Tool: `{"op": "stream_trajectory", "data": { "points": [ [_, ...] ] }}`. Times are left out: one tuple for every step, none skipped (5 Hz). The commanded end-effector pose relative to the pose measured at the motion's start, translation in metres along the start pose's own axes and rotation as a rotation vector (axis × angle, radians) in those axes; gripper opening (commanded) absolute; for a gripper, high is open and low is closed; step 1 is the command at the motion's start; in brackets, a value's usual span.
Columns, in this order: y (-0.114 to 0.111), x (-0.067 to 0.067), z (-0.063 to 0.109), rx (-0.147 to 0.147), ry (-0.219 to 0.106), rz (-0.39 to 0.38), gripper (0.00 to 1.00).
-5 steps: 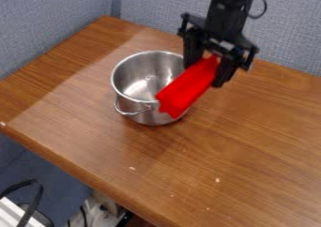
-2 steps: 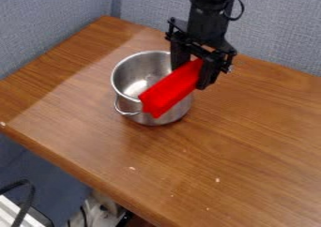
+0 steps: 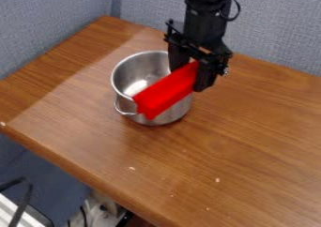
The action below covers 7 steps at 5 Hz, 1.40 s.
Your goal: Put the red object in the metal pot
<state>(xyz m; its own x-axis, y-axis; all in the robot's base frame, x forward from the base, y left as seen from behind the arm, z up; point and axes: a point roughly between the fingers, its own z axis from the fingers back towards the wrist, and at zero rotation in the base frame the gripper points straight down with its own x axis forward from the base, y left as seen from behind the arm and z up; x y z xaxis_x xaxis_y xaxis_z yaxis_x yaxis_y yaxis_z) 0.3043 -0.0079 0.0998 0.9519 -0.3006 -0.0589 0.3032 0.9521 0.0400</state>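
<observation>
Red object (image 3: pixel 166 93) first: it hangs tilted over the metal pot (image 3: pixel 148 85), pinched at its upper right end by the gripper (image 3: pixel 198 65), whose dark fingers clamp it from either side. From where I stand the hold looks deliberate: taking the block by one end leaves most of its length free to droop down and to the left, so the low end can lead the way across the rim. That low end shows in front of the pot's near wall, and I cannot tell whether it hangs just above the rim or brushes it. The arm comes straight down from above, which keeps the wrist clear of the pot and lets the block be lowered rather than shoved sideways. The pot sits upright toward the back of the wooden table (image 3: pixel 75 81), its thin handle lying against the near side, its hollow bare and bright as far as I can see. My guess is that the task is at its last step but not finished; the block is about as long as the pot is wide, so a release from here might leave it propped on the rim, and a tip toward upright or a small shift to the left over the opening seems wise before letting go.
</observation>
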Motion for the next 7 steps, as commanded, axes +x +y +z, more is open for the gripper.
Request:
{"op": "stream_trajectory", "data": {
  "points": [
    [0.006, -0.003, 0.020, 0.006, -0.080, -0.034, 0.00],
    [0.005, -0.001, 0.020, -0.009, -0.090, -0.086, 0.00],
    [0.012, 0.001, 0.010, -0.022, -0.092, -0.066, 0.00],
    [0.017, 0.002, 0.003, -0.029, -0.099, -0.055, 0.00],
    [0.023, 0.014, 0.009, -0.041, -0.105, -0.107, 0.00],
    [0.030, 0.024, 0.019, -0.049, -0.115, -0.145, 0.00],
    [0.027, 0.027, 0.014, -0.047, -0.138, -0.105, 0.00]
  ]
}}
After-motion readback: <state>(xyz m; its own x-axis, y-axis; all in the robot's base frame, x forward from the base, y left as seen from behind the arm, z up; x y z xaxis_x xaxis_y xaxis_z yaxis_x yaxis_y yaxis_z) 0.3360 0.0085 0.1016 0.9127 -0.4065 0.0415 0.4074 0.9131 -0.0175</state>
